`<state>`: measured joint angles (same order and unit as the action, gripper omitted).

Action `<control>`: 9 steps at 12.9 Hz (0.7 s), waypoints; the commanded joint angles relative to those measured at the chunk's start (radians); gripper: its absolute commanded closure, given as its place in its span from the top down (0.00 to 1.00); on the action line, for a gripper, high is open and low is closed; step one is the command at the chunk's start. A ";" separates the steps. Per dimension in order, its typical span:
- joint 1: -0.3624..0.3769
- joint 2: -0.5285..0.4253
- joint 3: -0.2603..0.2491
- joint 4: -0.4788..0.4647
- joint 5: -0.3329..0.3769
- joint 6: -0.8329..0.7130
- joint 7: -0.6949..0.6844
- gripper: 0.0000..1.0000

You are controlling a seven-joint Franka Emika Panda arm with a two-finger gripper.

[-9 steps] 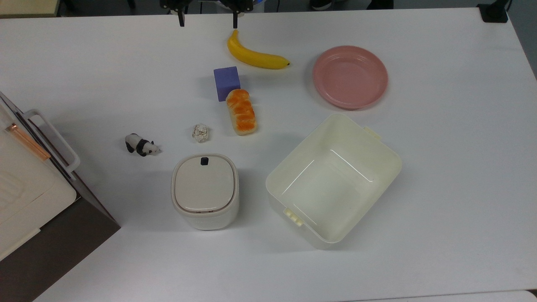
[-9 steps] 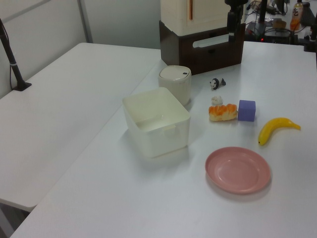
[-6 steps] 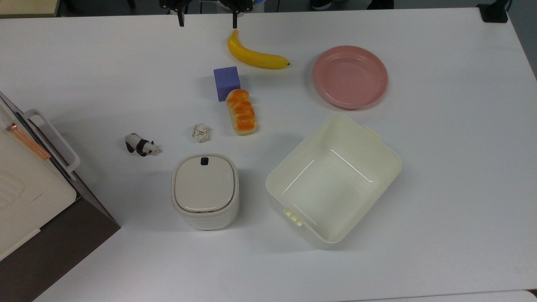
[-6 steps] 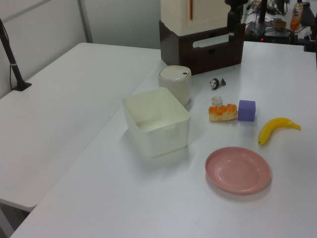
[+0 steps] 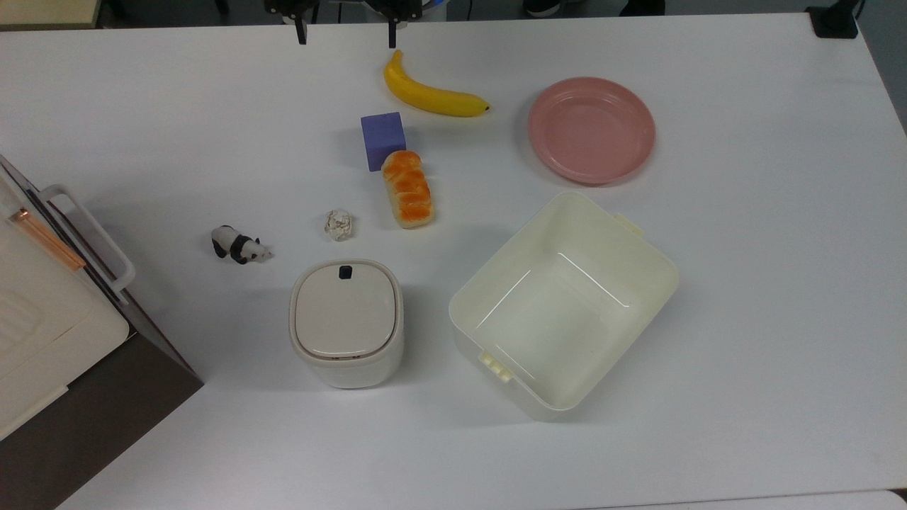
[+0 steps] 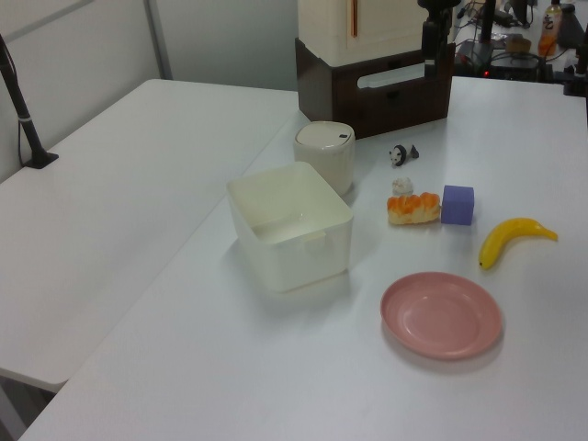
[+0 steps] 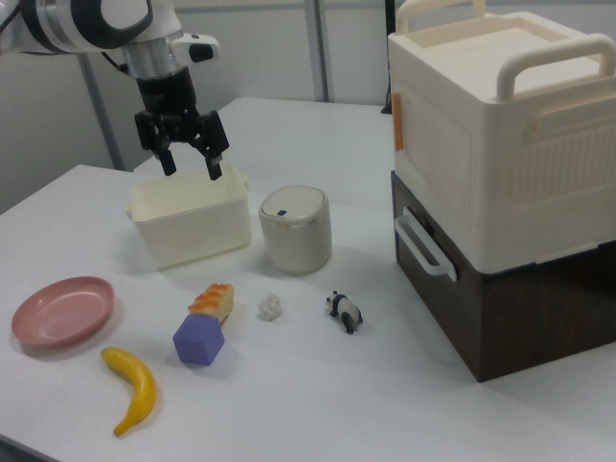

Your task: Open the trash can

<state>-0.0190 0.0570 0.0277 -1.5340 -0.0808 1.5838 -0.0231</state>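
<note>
Gripper point(image 7: 192, 166) hangs high w/ fingers point(image 5: 302, 34) spread apart, nothing between them; in the top view its two tips poke in at the upper edge, just above the banana point(image 5: 431, 93). Trash can point(image 5: 346, 322) sits on the white table point(image 5: 744, 283) well apart from the gripper, lid point(image 5: 344, 308) flat and closed, black button point(image 5: 346, 272) on the lid edge facing the crumpled paper ball point(image 5: 339, 224). Just beside it on the top view's right: lidless cream tub point(image 5: 563, 301). Panda figure point(image 5: 239, 245) to the top view's upper left of the can. Bread loaf point(image 5: 407, 188) touches a purple cube point(image 5: 383, 140). Pink plate point(image 5: 591, 129) near the tub. Brown cabinet point(image 7: 510, 289) w/ cream box point(image 7: 500, 125) stacked on top, at the top view's left edge.
</note>
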 commanded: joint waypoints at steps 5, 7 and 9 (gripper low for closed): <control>0.004 -0.002 0.000 0.005 0.001 -0.012 0.003 0.06; 0.005 -0.002 0.000 0.003 0.001 -0.015 0.002 0.00; 0.005 -0.002 0.000 0.003 0.001 -0.015 0.002 0.00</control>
<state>-0.0190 0.0572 0.0278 -1.5340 -0.0808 1.5838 -0.0232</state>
